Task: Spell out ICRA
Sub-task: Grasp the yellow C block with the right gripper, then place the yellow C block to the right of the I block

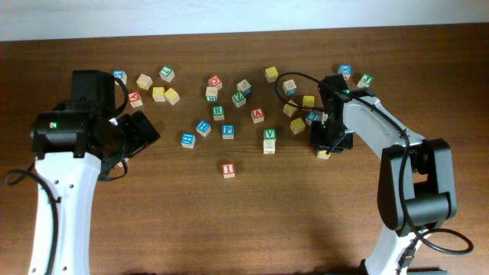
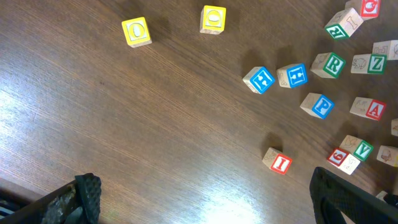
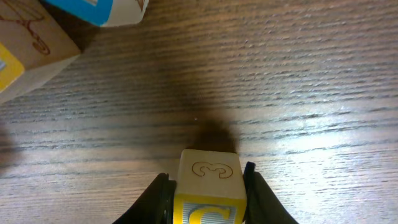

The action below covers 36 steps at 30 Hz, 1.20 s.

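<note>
The right hand [image 3: 208, 190] is clamped on the C cube [image 3: 209, 169], close to the counter [image 3: 280, 93]. The left hand [image 2: 208, 199] gapes wide, holding nothing, with the I cube [image 2: 277, 162] lying before it.

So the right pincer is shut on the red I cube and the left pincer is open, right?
Not the I. The right wrist view shows the right pincer shut on the yellow C cube. The red I cube lies free on the table in the overhead view. The left pincer is open, as you said.
</note>
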Motion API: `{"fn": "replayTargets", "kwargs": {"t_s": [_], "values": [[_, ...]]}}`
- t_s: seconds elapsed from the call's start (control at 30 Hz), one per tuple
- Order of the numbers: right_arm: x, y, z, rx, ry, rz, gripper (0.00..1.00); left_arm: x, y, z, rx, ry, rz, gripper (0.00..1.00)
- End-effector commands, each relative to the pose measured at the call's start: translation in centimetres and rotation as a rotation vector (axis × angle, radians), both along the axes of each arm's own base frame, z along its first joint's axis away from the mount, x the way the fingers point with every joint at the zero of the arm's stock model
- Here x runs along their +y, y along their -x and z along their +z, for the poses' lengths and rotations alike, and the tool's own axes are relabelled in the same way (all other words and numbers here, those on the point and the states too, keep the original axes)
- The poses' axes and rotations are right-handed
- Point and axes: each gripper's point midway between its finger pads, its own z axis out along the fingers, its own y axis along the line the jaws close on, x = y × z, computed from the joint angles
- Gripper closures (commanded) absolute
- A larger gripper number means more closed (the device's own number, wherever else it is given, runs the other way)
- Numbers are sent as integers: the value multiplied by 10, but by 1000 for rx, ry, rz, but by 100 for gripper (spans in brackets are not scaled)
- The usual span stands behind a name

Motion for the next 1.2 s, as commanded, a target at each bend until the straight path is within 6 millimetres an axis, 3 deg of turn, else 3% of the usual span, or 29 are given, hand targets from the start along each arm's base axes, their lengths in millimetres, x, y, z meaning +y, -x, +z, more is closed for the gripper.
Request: {"fn": "replayTargets", "kwargs": {"t_s": [0.0, 0.1, 0.23, 0.33, 0.53, 0.63, 0.83, 1.17], "values": [[3, 0, 8, 16, -18, 4, 77, 1, 1, 5, -21, 7, 16, 1], [28, 3, 32, -5, -123, 65, 77, 1, 1, 5, -21, 7, 16, 1], [103, 26, 51, 20, -336, 209, 82, 1, 1, 5, -21, 7, 16, 1], [146, 33, 46, -20, -261, 219, 76, 1, 1, 5, -21, 7, 16, 1], [197, 34, 25, -134, -130, 202, 75, 1, 1, 5, -21, 7, 16, 1], [207, 32, 15, -159, -108, 183, 75, 1, 1, 5, -21, 7, 16, 1], [208, 36, 1, -132, -92, 188, 71, 1, 1, 5, -21, 7, 16, 1], [212, 37, 0, -134, -100, 219, 72, 1, 1, 5, -21, 7, 16, 1]]}}
